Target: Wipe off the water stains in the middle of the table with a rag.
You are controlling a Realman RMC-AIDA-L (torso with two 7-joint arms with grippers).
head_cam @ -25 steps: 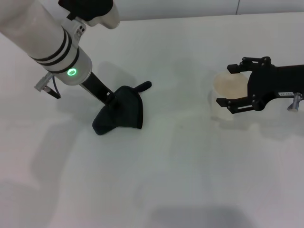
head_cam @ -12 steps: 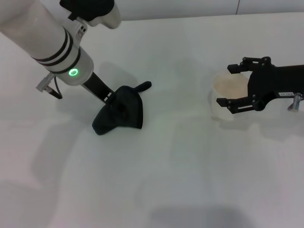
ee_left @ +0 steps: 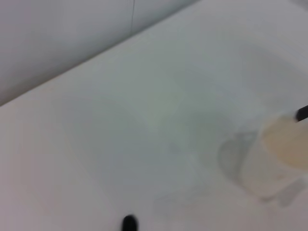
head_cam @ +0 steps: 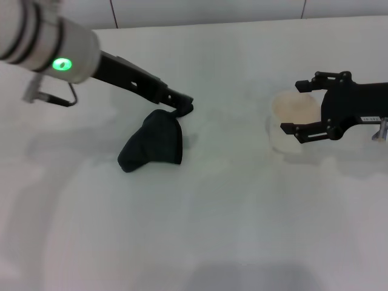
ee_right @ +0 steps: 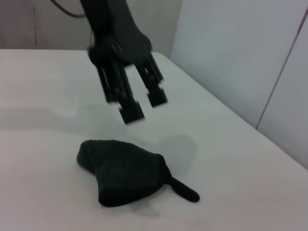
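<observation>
Left hand (ee_right: pixel 137 103), fingers apart and empty, has lifted off the rag (head_cam: pixel 153 145) (centre-left); wiping apparently finished.

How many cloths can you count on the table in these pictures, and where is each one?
1. A single black rag lies bunched on the white table, toward the robot's left, just below the left end effector, which hangs above it without touching. None seems hidden.
</observation>
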